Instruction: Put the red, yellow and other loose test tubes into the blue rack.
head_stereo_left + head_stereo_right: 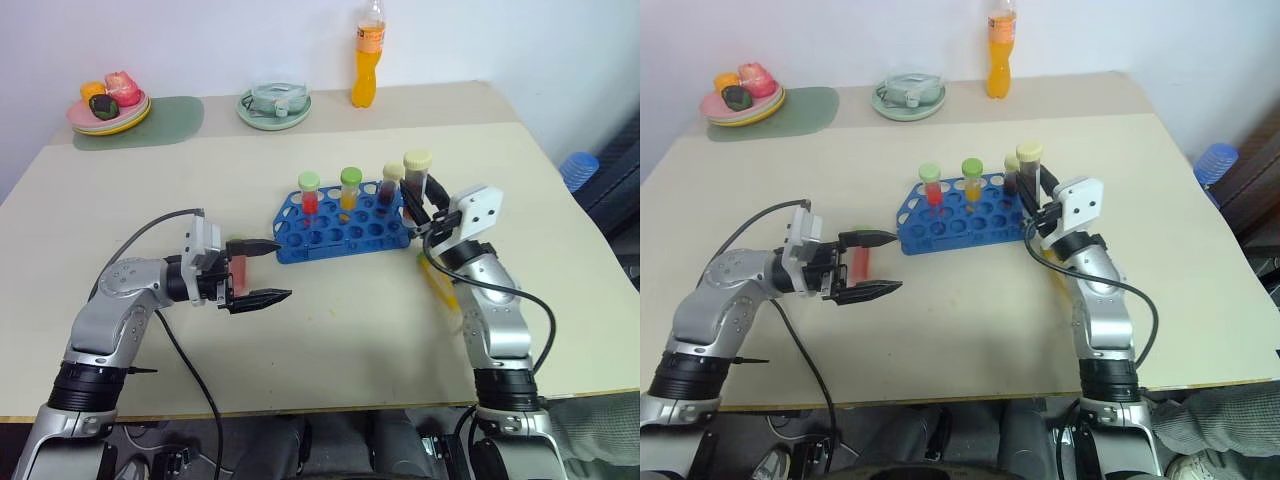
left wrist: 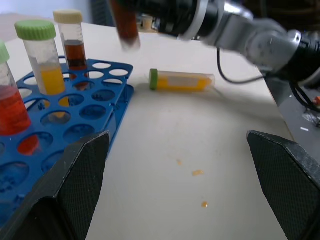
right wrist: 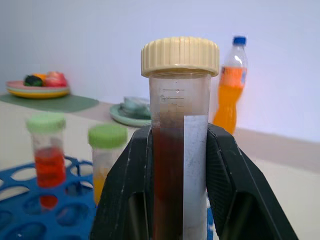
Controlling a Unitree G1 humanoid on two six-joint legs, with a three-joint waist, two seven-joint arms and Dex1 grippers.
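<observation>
The blue rack [image 1: 340, 228] stands mid-table with three upright tubes in it: red with a green cap [image 1: 309, 196], yellow with a green cap [image 1: 350, 190], dark brown with a cream cap [image 1: 389, 188]. My right gripper [image 1: 418, 207] is shut on another dark brown, cream-capped tube [image 3: 172, 100], held upright just beyond the rack's right end. A yellow tube with a green cap [image 2: 180, 80] lies loose on the table beside my right arm. My left gripper [image 1: 285, 268] is open, level, left of the rack. A reddish tube [image 1: 860, 262] with a green end shows under its fingers.
At the table's far edge stand an orange drink bottle [image 1: 368, 60], a pale green dish [image 1: 274, 108], and a plate of food [image 1: 108, 108] on a green mat [image 1: 165, 122]. Bare tabletop lies between the rack and the near edge.
</observation>
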